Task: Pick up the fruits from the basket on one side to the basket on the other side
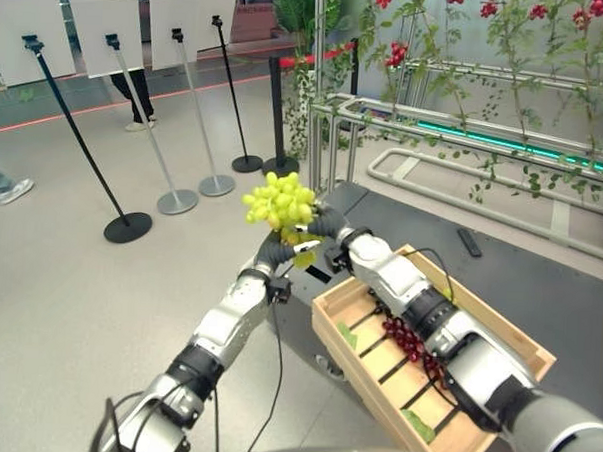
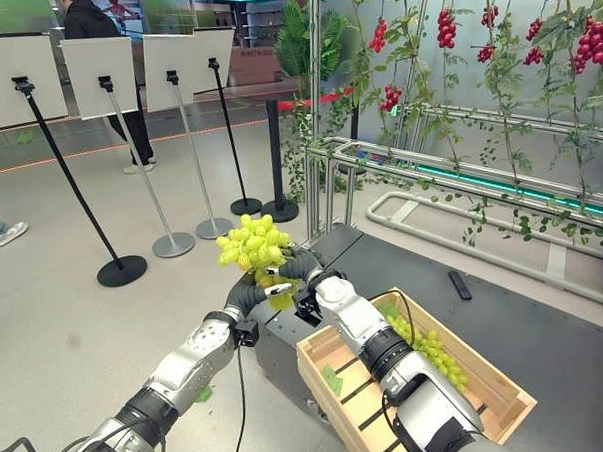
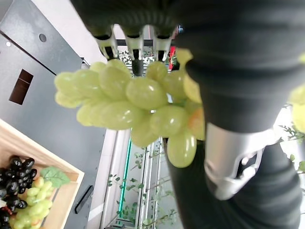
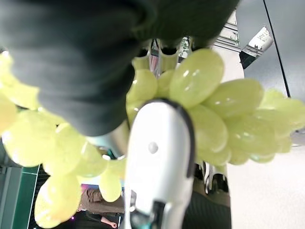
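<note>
You have a dark grey tabletop (image 2: 537,326) in front of you, and on it sits a shallow slatted crate of pale wood (image 1: 497,340) that serves as the fruit basket, one corner jutting past the tabletop's edge over the grey floor (image 1: 69,276). Inside the crate lie a cluster of dark red grapes (image 1: 409,339), partly hidden under your right forearm, and a bunch of pale green grapes (image 2: 431,347) against the far wall, with a few flat green leaves (image 1: 420,426) on the slats. Both arms meet above the crate's near-left corner, out over the floor. There a large bunch of yellow-green grapes (image 1: 280,200) is held up in the air, well clear of the crate. Your left robot hand (image 1: 277,247) is open at the underside of that bunch, not yet grasping it. Your right robot hand (image 1: 327,225) is pressed against the same bunch from the crate side, fingers wrapped round the grapes.
</note>
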Controlling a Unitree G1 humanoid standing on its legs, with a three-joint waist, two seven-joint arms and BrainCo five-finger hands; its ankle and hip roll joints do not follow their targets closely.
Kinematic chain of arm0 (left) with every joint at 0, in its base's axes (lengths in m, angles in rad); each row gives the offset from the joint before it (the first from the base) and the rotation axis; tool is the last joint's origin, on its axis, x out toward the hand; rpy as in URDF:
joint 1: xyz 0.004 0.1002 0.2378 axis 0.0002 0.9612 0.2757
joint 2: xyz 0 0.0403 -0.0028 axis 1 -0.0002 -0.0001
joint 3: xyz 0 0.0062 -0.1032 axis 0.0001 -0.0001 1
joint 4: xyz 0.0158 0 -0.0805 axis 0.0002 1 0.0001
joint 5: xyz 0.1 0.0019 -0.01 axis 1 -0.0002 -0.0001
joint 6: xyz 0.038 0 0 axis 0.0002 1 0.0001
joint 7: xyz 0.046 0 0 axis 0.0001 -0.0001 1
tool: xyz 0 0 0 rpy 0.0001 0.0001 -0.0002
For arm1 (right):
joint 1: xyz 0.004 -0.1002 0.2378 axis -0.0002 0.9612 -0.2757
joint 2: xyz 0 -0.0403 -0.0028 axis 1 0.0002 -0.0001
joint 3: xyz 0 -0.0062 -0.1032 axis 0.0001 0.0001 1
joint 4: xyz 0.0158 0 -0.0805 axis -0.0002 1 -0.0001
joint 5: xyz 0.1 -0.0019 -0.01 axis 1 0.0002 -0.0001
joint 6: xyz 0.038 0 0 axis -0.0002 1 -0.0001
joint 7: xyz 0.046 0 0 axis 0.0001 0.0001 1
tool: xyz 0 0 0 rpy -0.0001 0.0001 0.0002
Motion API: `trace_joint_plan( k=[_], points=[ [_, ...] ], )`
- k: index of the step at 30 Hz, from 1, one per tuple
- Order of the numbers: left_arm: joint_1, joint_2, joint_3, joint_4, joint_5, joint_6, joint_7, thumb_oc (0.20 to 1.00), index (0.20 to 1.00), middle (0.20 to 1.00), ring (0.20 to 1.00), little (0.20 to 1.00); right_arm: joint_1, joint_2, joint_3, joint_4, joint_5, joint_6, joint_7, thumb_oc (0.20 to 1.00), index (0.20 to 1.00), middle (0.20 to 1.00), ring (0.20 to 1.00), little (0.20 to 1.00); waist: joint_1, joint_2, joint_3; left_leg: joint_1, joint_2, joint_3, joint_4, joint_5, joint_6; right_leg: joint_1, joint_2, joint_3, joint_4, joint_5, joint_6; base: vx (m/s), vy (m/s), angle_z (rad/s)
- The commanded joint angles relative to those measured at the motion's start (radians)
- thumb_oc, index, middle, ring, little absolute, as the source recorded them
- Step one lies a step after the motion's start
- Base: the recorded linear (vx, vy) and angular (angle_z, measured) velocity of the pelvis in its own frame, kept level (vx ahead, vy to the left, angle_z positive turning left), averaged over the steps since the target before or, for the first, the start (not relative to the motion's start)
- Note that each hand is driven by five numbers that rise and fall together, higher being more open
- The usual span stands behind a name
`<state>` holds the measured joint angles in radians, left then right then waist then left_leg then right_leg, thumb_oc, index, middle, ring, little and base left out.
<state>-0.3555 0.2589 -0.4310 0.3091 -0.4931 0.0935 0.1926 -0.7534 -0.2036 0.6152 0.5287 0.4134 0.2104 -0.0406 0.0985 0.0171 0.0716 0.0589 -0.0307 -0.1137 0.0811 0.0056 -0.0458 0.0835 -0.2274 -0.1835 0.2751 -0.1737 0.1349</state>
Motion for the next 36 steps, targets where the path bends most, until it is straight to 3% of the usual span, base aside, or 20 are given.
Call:
trace_joint_plan(
  k=[1, 5, 17, 28, 29, 30, 31, 36],
  points=[
    [-0.181, -0.031, -0.074, 0.052, 0.036, -0.042, -0.047, 1.0, 1.0, 1.0, 1.0, 1.0, -0.158, 0.088, 0.016, 0.025, 0.039, -0.078, 0.013, 0.2, 0.2, 0.2, 0.2, 0.2, -0.006, -0.023, -0.045, -0.009, 0.009, 0.009, 0.076, -0.165, -0.008, 0.0, -0.053, -0.017, -0.063, 0.048, 0.027, 0.0, 0.0, 0.0],
    [-0.194, -0.03, -0.085, 0.067, 0.087, -0.041, -0.035, 1.0, 1.0, 1.0, 1.0, 1.0, -0.162, 0.105, 0.024, 0.022, 0.059, -0.085, 0.007, 0.2, 0.2, 0.2, 0.2, 0.2, -0.005, -0.022, -0.044, -0.008, 0.009, 0.008, 0.077, -0.165, -0.008, 0.0, -0.054, -0.016, -0.061, 0.047, 0.028, 0.0, 0.0, 0.0],
    [-0.182, -0.092, 0.041, 0.064, 0.017, -0.113, 0.186, 1.0, 1.0, 1.0, 1.0, 1.0, -0.033, 0.158, 0.046, -0.113, 0.196, -0.136, -0.07, 0.2, 0.2, 0.2, 0.2, 0.2, -0.001, -0.032, -0.025, -0.018, 0.012, 0.007, 0.082, -0.161, -0.009, -0.009, -0.054, -0.018, -0.054, 0.046, 0.024, 0.0, 0.0, 0.0],
    [-0.181, -0.087, 0.065, 0.039, 0.036, -0.11, 0.208, 1.0, 1.0, 1.0, 1.0, 1.0, 0.032, 0.153, 0.07, -0.205, 0.197, -0.132, -0.058, 0.2, 0.2, 0.2, 0.2, 0.2, -0.013, -0.03, -0.021, -0.011, 0.015, 0.012, 0.079, -0.161, -0.011, -0.01, -0.054, -0.013, -0.05, 0.045, 0.024, 0.0, 0.0, 0.0],
    [-0.187, -0.087, 0.068, 0.041, 0.034, -0.112, 0.216, 0.912, 0.912, 0.912, 0.912, 0.912, 0.04, 0.153, 0.072, -0.216, 0.207, -0.134, -0.061, 0.2, 0.2, 0.2, 0.2, 0.2, -0.016, -0.029, -0.02, -0.011, 0.014, 0.013, 0.079, -0.16, -0.011, -0.012, -0.055, -0.012, -0.049, 0.046, 0.024, 0.0, 0.0, 0.0],
    [-0.187, -0.086, 0.068, 0.041, 0.033, -0.112, 0.21, 0.347, 0.347, 0.347, 0.347, 0.347, 0.041, 0.153, 0.072, -0.221, 0.21, -0.134, -0.057, 0.2, 0.2, 0.2, 0.2, 0.2, -0.018, -0.028, -0.019, -0.013, 0.014, 0.015, 0.079, -0.16, -0.012, -0.013, -0.055, -0.012, -0.049, 0.045, 0.024, 0.0, 0.0, 0.0],
    [-0.184, -0.082, 0.071, 0.037, 0.032, -0.113, 0.206, 0.2, 0.2, 0.2, 0.2, 0.2, 0.044, 0.153, 0.072, -0.225, 0.214, -0.136, -0.055, 0.2, 0.2, 0.2, 0.2, 0.2, -0.018, -0.028, -0.02, -0.013, 0.014, 0.016, 0.079, -0.161, -0.012, -0.014, -0.055, -0.011, -0.049, 0.045, 0.024, 0.0, 0.0, 0.0],
    [-0.175, -0.085, 0.084, 0.034, 0.017, -0.121, 0.212, 0.2, 0.2, 0.2, 0.2, 0.2, 0.057, 0.152, 0.073, -0.235, 0.218, -0.137, -0.054, 0.2, 0.2, 0.2, 0.2, 0.2, -0.02, -0.028, -0.02, -0.011, 0.014, 0.017, 0.079, -0.162, -0.012, -0.014, -0.055, -0.009, -0.048, 0.045, 0.024, 0.0, 0.0, 0.0]
  ],
)
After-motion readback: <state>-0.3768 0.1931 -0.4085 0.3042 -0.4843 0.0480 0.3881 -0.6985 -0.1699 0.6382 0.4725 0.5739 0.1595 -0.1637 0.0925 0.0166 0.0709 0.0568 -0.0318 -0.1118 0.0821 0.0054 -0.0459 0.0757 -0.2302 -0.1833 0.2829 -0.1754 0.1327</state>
